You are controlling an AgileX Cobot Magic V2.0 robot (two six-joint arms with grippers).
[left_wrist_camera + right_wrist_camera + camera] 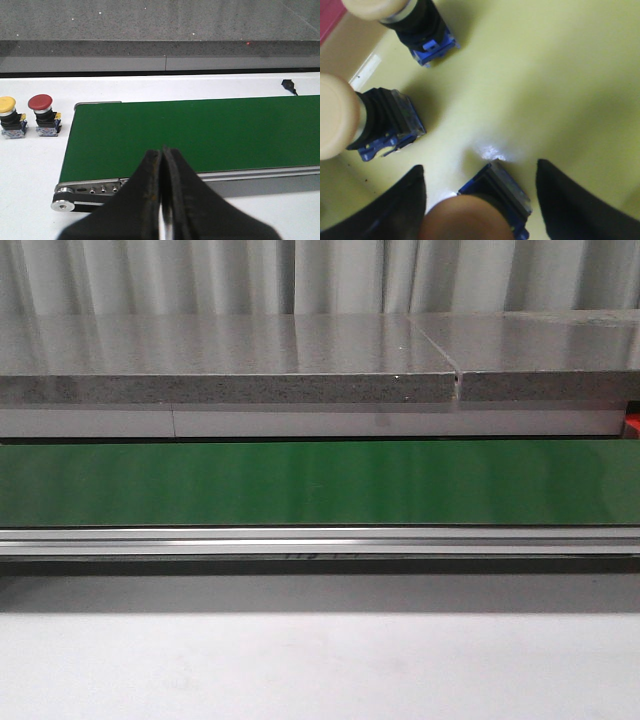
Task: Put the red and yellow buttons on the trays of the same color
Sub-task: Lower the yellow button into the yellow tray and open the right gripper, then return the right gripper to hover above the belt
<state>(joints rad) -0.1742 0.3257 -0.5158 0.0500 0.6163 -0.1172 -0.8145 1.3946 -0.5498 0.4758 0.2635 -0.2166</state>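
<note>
The green conveyor belt (320, 483) is a flat matte strip with a ribbed aluminium rail (320, 540) along its near edge, and behind it runs a speckled grey stone-like slab (230, 388) with a glossy top; neither arm shows in the front view. Seen from the left wrist, the left gripper (161, 200) has its two black, wedge-shaped fingers pressed together with nothing between them. Beyond its tips lies the belt end with a silver roller cap (62, 205), and off to one side, well apart on the white table (30, 165), stand a yellow button (10, 117) and a red button (44, 115), each a domed mushroom cap on a black barrel with a yellow and clear block base, just beside one another. The right gripper (480, 200) is spread wide over a smooth, shiny yellow tray (545, 75), its dark fingers (575, 205) apart on either side of a button (485, 210) that stands between them on the tray, cap blurred and close to the lens; I cannot tell whether the fingers touch it. Two more pale-capped buttons (375, 125) (415, 20) stand on the same tray just past the fingertips, and a strip of red (330, 20) shows at the tray's edge
</note>
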